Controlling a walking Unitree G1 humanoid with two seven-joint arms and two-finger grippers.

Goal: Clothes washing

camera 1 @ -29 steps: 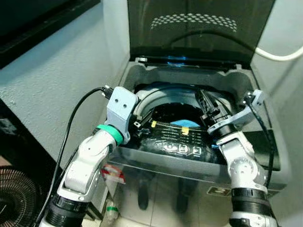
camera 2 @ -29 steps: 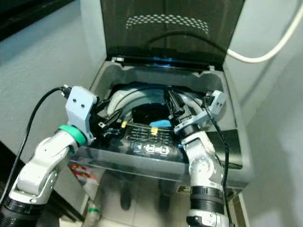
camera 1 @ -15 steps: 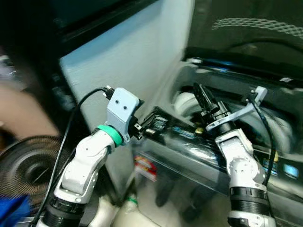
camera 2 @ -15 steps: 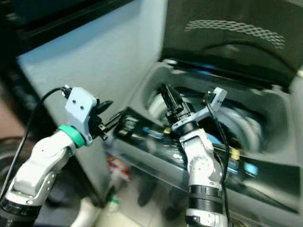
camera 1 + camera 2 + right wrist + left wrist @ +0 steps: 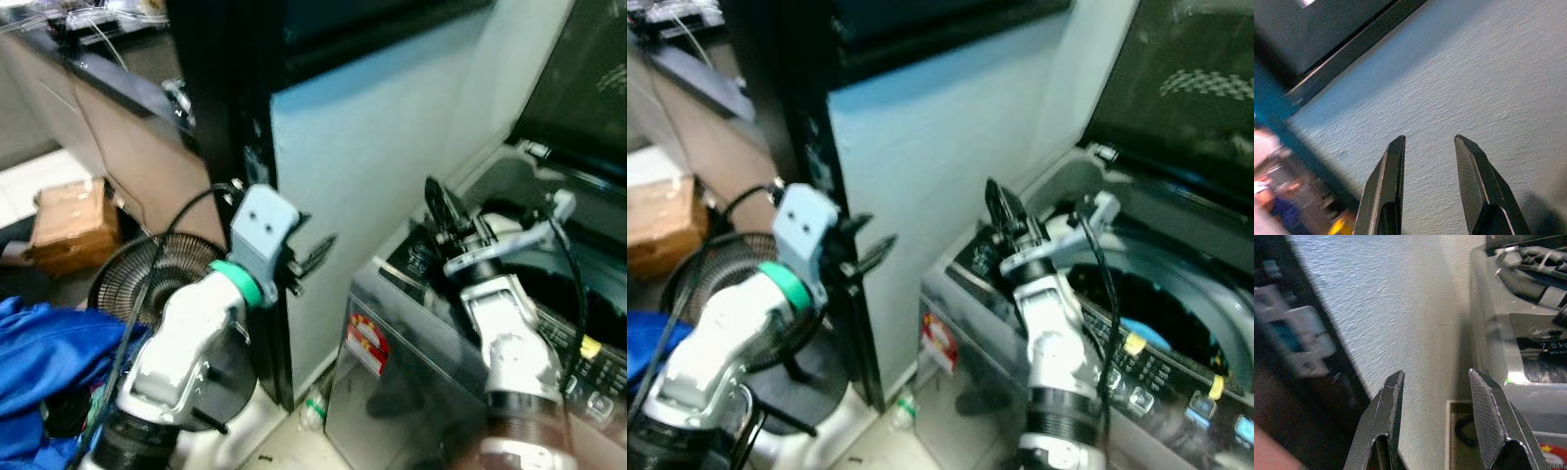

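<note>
- The crumpled blue clothes heap (image 5: 44,357) is seen low on the floor at the robot's far left, by the round black fan (image 5: 147,284).
- The grey top-loading washing machine (image 5: 1136,323), lid up, sits on the right.
- The left gripper (image 5: 312,257) is nearer the heap; fingers spread, nothing held.
- The right gripper (image 5: 1002,208), also spread and empty, is held over the washer's corner.

The washer (image 5: 1038,323) stood with its lid (image 5: 1185,88) raised, so the drum mouth (image 5: 1146,304) lay open from above. A pale wall (image 5: 382,147) rose close along the washer's left side, leaving only a narrow gap. Left of that, a fan (image 5: 147,284), blue cloth (image 5: 49,352) and a box (image 5: 69,220) crowded the floor.
</note>
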